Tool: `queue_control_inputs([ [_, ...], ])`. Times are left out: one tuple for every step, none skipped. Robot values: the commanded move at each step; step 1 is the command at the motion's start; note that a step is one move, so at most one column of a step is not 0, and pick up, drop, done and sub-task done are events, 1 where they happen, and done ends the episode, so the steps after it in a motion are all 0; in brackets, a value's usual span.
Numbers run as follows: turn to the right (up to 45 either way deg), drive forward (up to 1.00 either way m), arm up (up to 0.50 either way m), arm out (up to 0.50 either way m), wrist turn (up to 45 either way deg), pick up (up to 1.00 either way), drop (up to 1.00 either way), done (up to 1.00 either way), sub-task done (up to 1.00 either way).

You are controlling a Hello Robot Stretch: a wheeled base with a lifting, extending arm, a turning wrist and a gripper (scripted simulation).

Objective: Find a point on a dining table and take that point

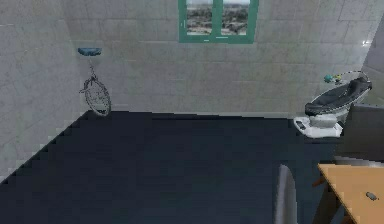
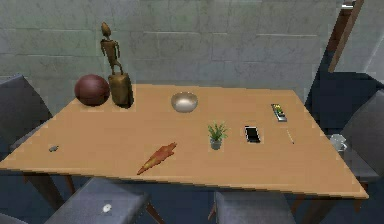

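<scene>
A light wooden dining table (image 2: 120,140) spreads across the middle of the arm side view. On it stand a brown ball (image 2: 91,90), a bronze figure statue (image 2: 118,72), a metal bowl (image 2: 183,102) and a small potted plant (image 2: 216,136). A phone (image 2: 252,134), a remote (image 2: 279,113), a thin pencil-like stick (image 2: 291,136) and an orange-brown elongated object (image 2: 157,157) lie flat on it. A corner of the same wooden table (image 1: 352,192) appears at the forward view's lower right.
Grey chairs (image 2: 22,105) stand around the table, with further grey chair backs (image 2: 100,205) at the near edge. Ahead lies dark floor (image 1: 160,160), tiled walls, a green-framed window (image 1: 218,18), a unicycle by the wall (image 1: 96,95) and a reclined dark seat (image 1: 335,103).
</scene>
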Motion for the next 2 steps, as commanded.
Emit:
queue_control_inputs([
  [0.0, 0.0, 0.5, 0.0, 0.0, 0.0, 0.0, 0.0, 0.0],
  [0.0, 0.0, 0.24, 0.0, 0.0, 0.0, 0.0, 0.0, 0.0],
])
